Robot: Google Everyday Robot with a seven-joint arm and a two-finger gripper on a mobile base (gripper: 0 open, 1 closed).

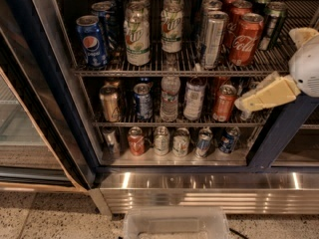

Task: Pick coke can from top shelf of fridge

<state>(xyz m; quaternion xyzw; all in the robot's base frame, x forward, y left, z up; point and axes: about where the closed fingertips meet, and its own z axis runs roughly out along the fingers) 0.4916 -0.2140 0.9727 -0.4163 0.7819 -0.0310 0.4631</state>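
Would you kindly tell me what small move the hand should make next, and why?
Probably raise the hand and ease it left: it sits at the right, level with the middle rack, while the front coke can stands higher, to its left, on the top shelf.

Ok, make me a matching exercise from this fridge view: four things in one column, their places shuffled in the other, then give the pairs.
Things:
1. coke can
2. Pepsi can
3. water bottle
4. gripper

Places:
A. left end of the top shelf
B. centre of the middle shelf
C. front right of the top shelf, next to the tall silver can
D. far right of the view, level with the middle shelf

Pairs: 1-C, 2-A, 3-B, 4-D
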